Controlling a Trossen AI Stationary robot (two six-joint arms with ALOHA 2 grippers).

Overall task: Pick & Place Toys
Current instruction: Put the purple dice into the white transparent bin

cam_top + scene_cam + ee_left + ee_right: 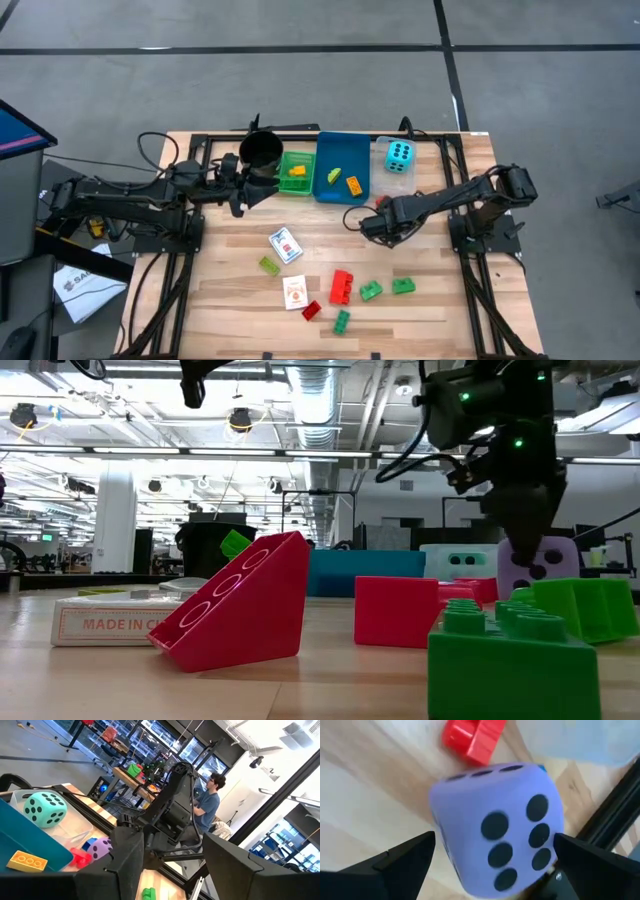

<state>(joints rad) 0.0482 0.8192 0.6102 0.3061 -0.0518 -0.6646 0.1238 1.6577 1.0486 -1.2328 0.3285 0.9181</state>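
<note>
1. Here my right end effector (pixel 490 855) hangs low over the desk (pixel 440 300), its fingers spread wide to either side of the purple die (pixel 495 830).
2. The die sits on the desk between those fingers; I cannot tell whether either finger touches it, and nothing is gripped.
3. A small red brick (pixel 472 737) lies on the wood just beyond the die, and past that is the edge of the clear tray (pixel 585 737).
4. From above, the cyan die (pixel 399 154) sits in that clear tray, beyond my right end effector.
5. The blue tray (pixel 335 150) next to it holds a yellow-green piece (pixel 333 176) and an orange-yellow brick (pixel 354 184); the green tray (pixel 290 160) holds another orange brick (pixel 296 171).
6. My left end effector (pixel 243 185) is held beside the black cup (pixel 261 150), well apart from the right one; its fingers are partly open with nothing between them.
7. On my side of the right end effector, spread over the desk, lie two white card packs (pixel 285 244), a large red brick (pixel 342 286), a small red brick (pixel 311 310), three green bricks (pixel 371 290) and a yellow-green brick (pixel 268 265).
8. In the left wrist view a person (pixel 207 802) is at a bench in the room behind.
</note>
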